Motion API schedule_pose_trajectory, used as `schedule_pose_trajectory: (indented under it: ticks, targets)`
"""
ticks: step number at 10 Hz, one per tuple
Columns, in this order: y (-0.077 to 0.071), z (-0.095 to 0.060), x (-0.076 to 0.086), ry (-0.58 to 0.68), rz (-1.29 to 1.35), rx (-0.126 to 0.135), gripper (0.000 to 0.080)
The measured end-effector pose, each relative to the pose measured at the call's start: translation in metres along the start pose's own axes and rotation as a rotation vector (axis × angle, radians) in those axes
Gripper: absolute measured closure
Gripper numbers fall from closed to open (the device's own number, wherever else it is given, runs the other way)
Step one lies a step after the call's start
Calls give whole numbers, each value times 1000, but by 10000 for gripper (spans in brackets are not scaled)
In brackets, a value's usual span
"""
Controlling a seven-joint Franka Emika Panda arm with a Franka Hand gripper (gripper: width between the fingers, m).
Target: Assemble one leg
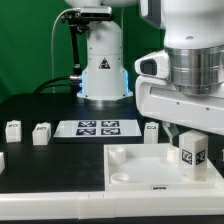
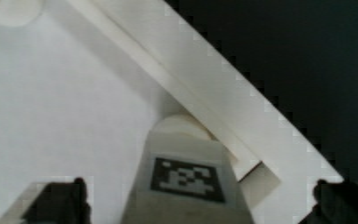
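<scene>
The arm's base stands upright at the back, a white column with a dark collar on top. Its wrist looms in the near foreground at the exterior view's right (large, white and grey, cut off by the picture's edge) and points straight down. Below it the gripper hangs with its jaws spread wide; both dark fingertips show in the wrist view, well apart.
</scene>
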State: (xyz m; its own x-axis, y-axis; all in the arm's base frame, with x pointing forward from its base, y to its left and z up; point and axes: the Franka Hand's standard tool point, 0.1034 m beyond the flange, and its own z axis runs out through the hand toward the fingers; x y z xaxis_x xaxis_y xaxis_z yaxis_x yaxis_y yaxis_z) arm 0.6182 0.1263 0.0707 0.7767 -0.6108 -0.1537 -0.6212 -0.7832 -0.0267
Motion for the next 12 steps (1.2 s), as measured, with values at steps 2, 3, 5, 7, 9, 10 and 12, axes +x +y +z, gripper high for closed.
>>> schedule_pose_trajectory:
  ticks: [2, 3, 5, 7, 9, 10, 12]
  targets:
    - [1, -1, 2, 1, -280, 1, 154]
    - [2, -1, 3, 1, -405, 2, 151]
    - [2, -1, 3, 1, -572, 1, 151]
    - [3, 0, 1, 0, -758, 0, 151]
    - [3, 0, 1, -1, -857, 1, 243]
    - [3, 1, 1, -2, -854, 0, 380]
    - [5, 1, 2, -2, -852, -1, 506]
